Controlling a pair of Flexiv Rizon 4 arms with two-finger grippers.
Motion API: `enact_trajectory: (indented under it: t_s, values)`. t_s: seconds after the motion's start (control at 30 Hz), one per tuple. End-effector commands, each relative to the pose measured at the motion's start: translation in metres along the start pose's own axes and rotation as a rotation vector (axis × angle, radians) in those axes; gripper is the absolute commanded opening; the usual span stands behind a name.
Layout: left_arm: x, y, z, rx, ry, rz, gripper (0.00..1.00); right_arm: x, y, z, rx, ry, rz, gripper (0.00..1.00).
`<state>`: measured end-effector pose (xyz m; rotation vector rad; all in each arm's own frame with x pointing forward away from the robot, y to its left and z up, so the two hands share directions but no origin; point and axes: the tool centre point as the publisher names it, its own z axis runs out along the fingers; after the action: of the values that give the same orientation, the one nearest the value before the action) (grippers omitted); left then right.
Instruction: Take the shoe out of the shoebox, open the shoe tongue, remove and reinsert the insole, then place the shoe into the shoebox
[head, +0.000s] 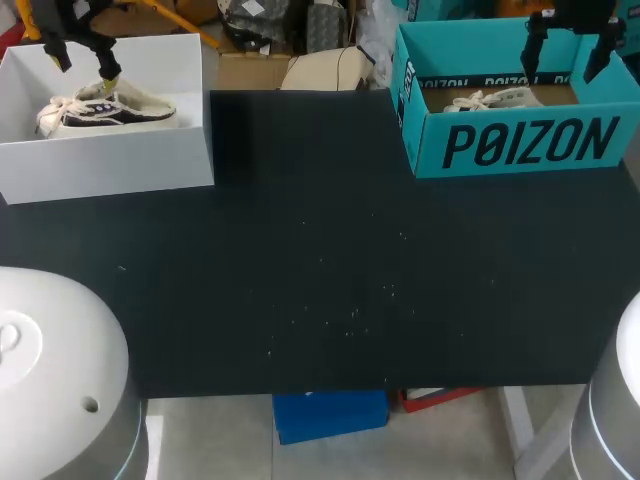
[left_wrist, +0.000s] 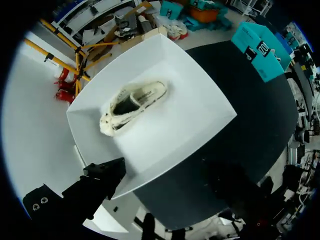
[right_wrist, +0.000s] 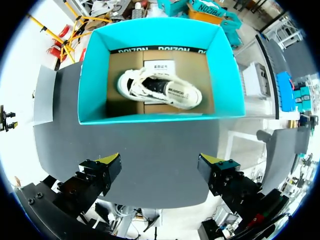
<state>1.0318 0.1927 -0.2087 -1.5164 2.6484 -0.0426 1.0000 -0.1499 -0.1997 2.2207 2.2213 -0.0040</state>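
Currently, both of your tools are released and hold nothing. The left gripper (head: 85, 68) hangs above the white shoebox (head: 110, 160) with its fingers spread. Below it, the first shoe (head: 105, 108) sits upright on its sole inside that box, laces up, clear of both fingers. The right gripper (right_wrist: 161, 165) hangs above the teal shoebox (right_wrist: 92, 75), its yellow-tipped fingers well apart. The second shoe (right_wrist: 160, 89) lies on the cardboard floor of that box, untouched. Both boxes stand open at the far edge of the black table (head: 320, 260), well apart from each other.
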Motion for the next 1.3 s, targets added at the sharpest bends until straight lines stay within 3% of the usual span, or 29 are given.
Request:
enact_trajectory:
  t_s: [0.03, 0.47, 0.53, 0.6, 0.63, 0.77, 0.83, 0.93, 1.03, 1.07, 1.3]
  values:
    - [-0.009, -0.006, 0.005, -0.035, 0.022, 0.681, 1.0, 0.0, 0.0, 0.0, 0.0, 0.001, 0.0, 1.0]
    - [-0.009, -0.006, 0.005, -0.035, 0.022, 0.681, 1.0, 0.0, 0.0, 0.0, 0.0, 0.001, 0.0, 1.0]
    - [-0.018, -0.007, 0.01, -0.023, 0.035, 0.665, 1.0, 0.0, 0.0, 0.0, 0.0, 0.001, 0.0, 1.0]
    - [-0.027, -0.01, 0.014, -0.011, 0.061, 0.694, 0.46, 0.0, 0.0, 0.0, 0.0, 0.001, 0.0, 1.0]
    - [-0.034, -0.012, 0.018, -0.01, 0.084, 0.709, 0.45, 0.0, 0.0, 0.0, 0.0, 0.001, 0.0, 1.0]
    - [-0.06, -0.016, 0.034, -0.023, 0.11, 0.722, 0.46, 0.0, 0.0, 0.0, 0.0, 0.001, 0.0, 1.0]
    - [-0.073, -0.019, 0.046, -0.058, 0.097, 0.732, 0.64, 0.0, 0.0, 0.0, 0.0, 0.001, 0.0, 1.0]
    - [-0.085, -0.023, 0.061, -0.092, 0.086, 0.739, 0.72, 0.0, 0.0, 0.0, 0.0, 0.001, 0.0, 1.0]
    - [-0.092, -0.029, 0.074, -0.092, 0.061, 0.772, 0.72, 0.0, 0.0, 0.0, 0.0, 0.001, 0.0, 1.0]
    - [-0.094, -0.032, 0.078, -0.085, 0.05, 0.784, 0.76, 0.0, 0.0, 0.0, 0.0, 0.001, 0.0, 1.0]
    - [-0.098, -0.044, 0.107, -0.06, 0.085, 0.822, 0.73, 0.0, 0.0, 0.0, 0.0, 0.001, 0.0, 1.0]
